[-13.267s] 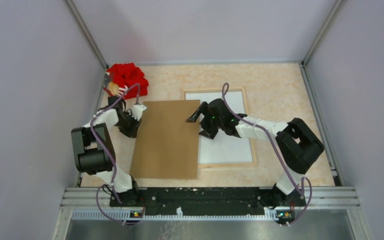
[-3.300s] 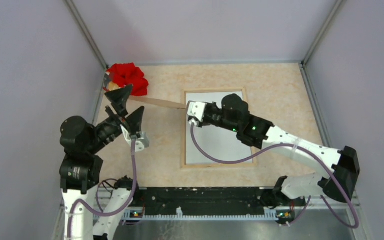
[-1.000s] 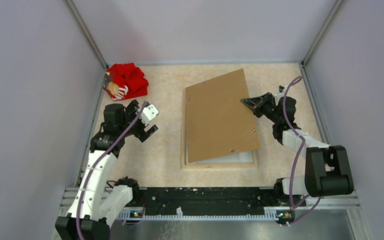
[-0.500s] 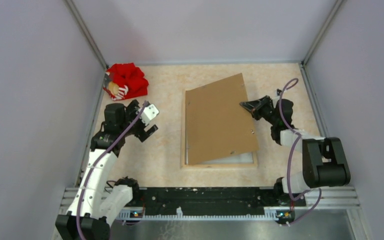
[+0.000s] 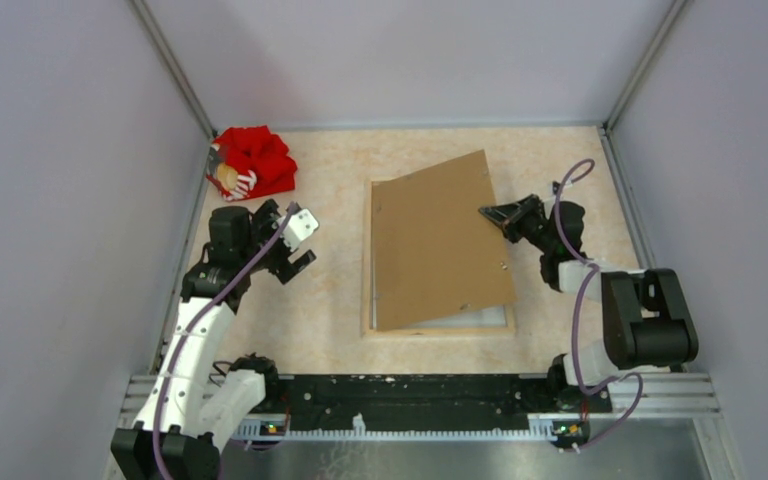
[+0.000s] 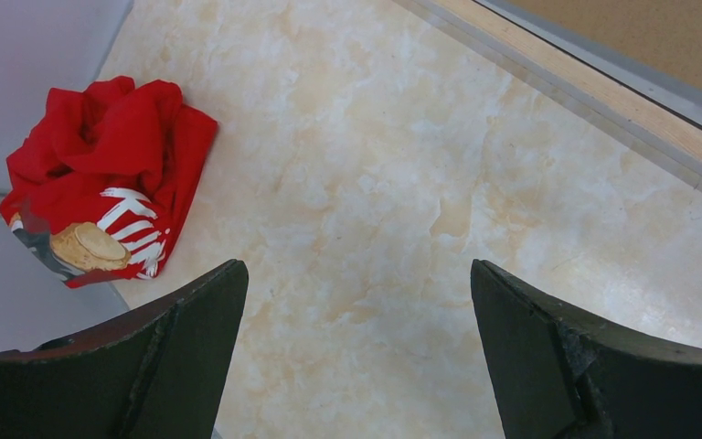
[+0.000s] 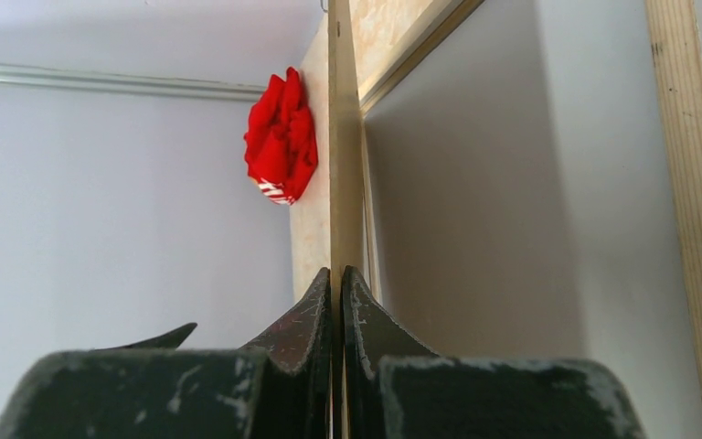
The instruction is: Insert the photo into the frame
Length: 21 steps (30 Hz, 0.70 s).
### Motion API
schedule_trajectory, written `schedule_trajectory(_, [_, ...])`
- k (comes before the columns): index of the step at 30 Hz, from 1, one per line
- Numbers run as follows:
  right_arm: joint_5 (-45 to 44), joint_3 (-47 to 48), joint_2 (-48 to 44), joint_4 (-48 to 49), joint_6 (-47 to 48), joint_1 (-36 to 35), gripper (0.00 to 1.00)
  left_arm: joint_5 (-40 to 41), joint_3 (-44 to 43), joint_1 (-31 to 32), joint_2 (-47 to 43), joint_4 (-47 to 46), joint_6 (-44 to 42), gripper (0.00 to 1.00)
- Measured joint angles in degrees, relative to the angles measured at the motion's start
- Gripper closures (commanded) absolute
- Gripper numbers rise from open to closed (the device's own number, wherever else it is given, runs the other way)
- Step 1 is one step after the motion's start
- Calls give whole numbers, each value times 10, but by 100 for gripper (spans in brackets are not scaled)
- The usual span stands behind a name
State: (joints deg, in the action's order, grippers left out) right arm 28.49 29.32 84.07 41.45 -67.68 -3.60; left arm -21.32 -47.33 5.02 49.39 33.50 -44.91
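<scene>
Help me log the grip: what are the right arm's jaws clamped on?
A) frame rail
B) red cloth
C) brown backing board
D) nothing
C: the right jaws are shut on the right edge of the brown backing board, which sits askew over the frame.

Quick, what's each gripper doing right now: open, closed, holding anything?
Left gripper: open, holding nothing.
Right gripper: shut on the edge of the brown backing board.

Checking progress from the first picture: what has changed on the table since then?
The backing board went from flat beside the frame to tilted over it, pinched at its right edge by the right gripper. The left gripper has let go, open. Frame, photo and red cloth stayed.
</scene>
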Motion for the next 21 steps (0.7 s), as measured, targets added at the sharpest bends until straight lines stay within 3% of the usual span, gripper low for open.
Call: schedule_trajectory(21, [-8,-5,40,44,-4,0,100,0,0,0,33,30,-16,2])
